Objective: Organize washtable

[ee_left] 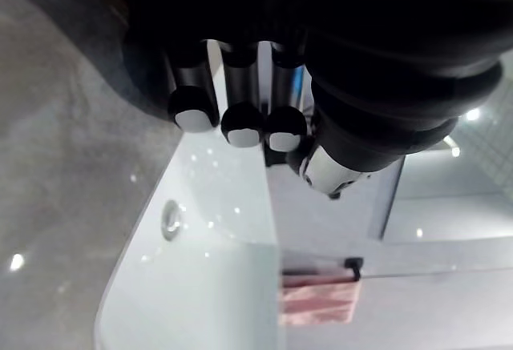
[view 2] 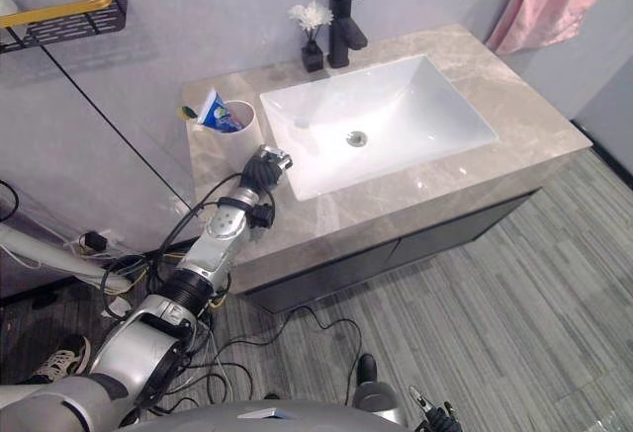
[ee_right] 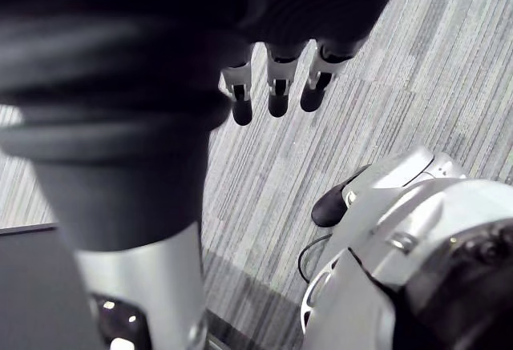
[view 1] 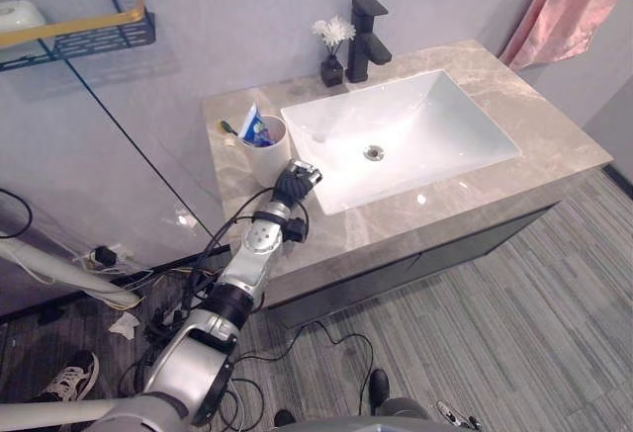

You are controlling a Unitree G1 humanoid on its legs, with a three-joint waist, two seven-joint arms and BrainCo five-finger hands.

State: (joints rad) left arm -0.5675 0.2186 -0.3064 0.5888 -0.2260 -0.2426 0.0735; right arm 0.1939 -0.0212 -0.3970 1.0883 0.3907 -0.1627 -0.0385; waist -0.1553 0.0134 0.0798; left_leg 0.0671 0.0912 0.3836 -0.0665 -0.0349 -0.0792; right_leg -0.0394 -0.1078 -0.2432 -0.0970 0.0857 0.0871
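A white cup (view 1: 265,155) stands on the marble washtable (view 1: 554,135), left of the white sink (view 1: 425,126). A blue toothpaste tube (view 1: 256,129) and a toothbrush (view 1: 227,128) stick out of the cup. My left hand (view 1: 295,183) hovers just in front of the cup by the sink's near left corner. Its fingers (ee_left: 240,126) are curled and hold nothing. A black faucet (view 1: 366,39) and a small dark vase with white flowers (view 1: 333,54) stand behind the sink. My right hand (ee_right: 276,86) hangs over the striped floor with straight fingers.
A black wall shelf with a gold rail (view 1: 84,32) hangs at the upper left. A pink towel (view 1: 574,7) hangs at the upper right. A person's shoe (view 1: 67,378) is on the floor at the lower left, among cables.
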